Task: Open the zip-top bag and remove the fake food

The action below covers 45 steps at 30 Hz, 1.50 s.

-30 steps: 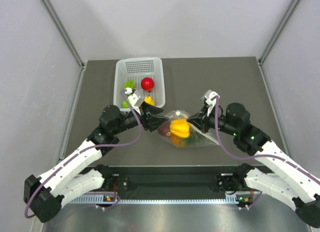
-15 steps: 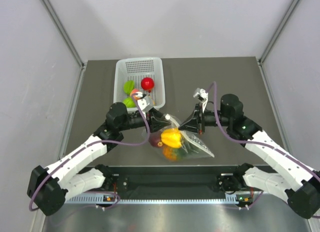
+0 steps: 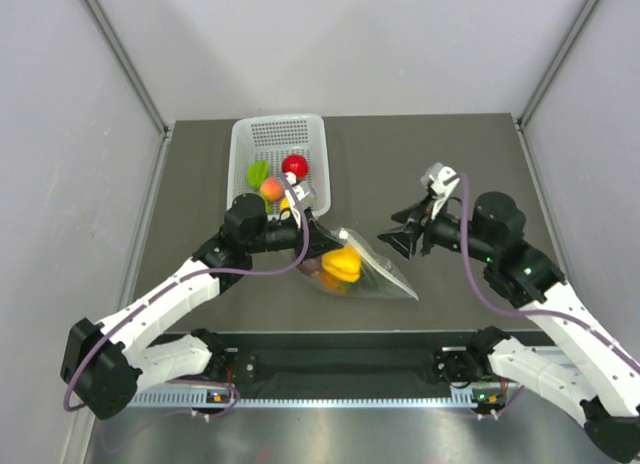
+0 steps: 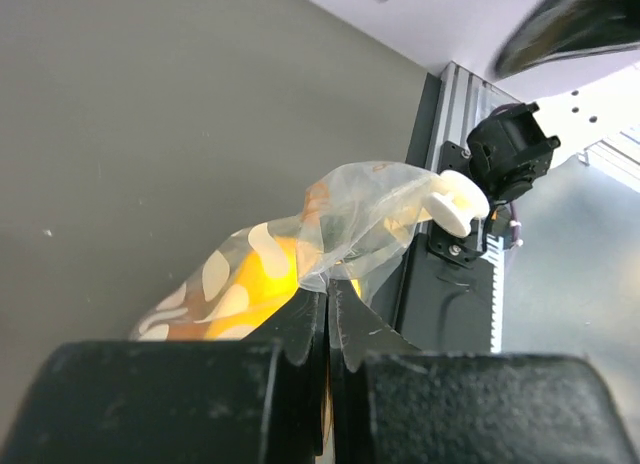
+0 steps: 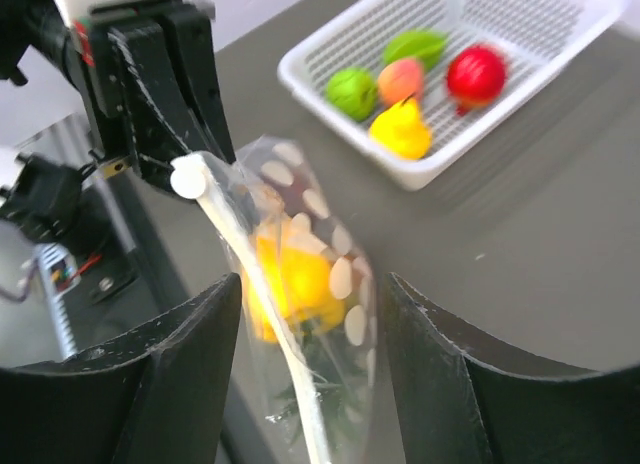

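**Bag held at one corner.** The clear, crinkly zip-top bag, printed with cream-white polka dots, sits at the centre of the top view. It slants from its upper-left corner down toward the lower right. Through the film you can see the plastic yellow bell pepper, a dark maroon piece at its left and an orange piece just below. A round white knob caps one end of the zip strip. You cannot tell from these views whether the zip is open, or whether the bag's low end rests on the table.

Your left gripper, black and two-fingered, is clamped on the bag's upper-left corner. In its wrist view the fingertips meet on a pinch of plastic with no gap.

Your right gripper stands right of centre in the top view, apart from the bag. Its fingers are spread wide and hold nothing. In its own wrist view the bag shows beyond them, in the middle of the frame.

Up and left of the bag, a white perforated plastic basket sits on the dark grey table. It holds a bright red apple, a round green piece, a peach piece and a small yellow piece.
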Each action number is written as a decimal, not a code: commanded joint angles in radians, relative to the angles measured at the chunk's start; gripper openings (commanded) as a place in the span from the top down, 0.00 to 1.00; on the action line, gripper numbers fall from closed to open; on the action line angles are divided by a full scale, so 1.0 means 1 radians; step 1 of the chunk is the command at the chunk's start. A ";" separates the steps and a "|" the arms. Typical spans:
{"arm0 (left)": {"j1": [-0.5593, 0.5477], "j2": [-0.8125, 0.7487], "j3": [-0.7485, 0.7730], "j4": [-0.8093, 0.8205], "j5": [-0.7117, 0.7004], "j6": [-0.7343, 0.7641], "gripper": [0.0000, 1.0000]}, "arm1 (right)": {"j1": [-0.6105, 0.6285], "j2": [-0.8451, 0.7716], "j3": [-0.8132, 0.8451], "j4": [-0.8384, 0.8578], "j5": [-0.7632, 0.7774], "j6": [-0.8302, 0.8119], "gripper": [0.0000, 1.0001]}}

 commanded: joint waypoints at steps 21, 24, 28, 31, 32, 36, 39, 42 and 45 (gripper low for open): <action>0.002 0.090 0.229 -0.199 -0.029 -0.200 1.00 | 0.640 0.104 -0.023 0.343 1.031 -0.253 0.50; 0.002 0.079 0.226 -0.198 -0.026 -0.200 1.00 | 0.640 0.126 -0.017 0.359 1.055 -0.262 0.54; 0.001 0.071 0.222 -0.198 -0.008 -0.202 1.00 | 0.640 0.142 -0.021 0.382 1.052 -0.267 0.58; 0.002 0.071 0.222 -0.201 -0.011 -0.199 1.00 | 0.640 0.146 -0.012 0.368 1.037 -0.254 0.61; 0.002 0.071 0.222 -0.201 -0.011 -0.199 1.00 | 0.640 0.136 -0.014 0.367 1.028 -0.251 0.62; 0.002 0.074 0.225 -0.201 -0.010 -0.200 1.00 | 0.644 0.112 -0.014 0.353 0.976 -0.248 0.62; 0.001 0.074 0.225 -0.201 -0.013 -0.200 1.00 | 0.664 0.104 -0.015 0.359 0.954 -0.256 0.61; 0.002 0.074 0.225 -0.201 -0.013 -0.202 1.00 | 0.672 0.118 -0.006 0.364 0.940 -0.263 0.61; 0.002 0.073 0.225 -0.201 -0.011 -0.203 1.00 | 0.672 0.138 0.002 0.367 0.936 -0.262 0.60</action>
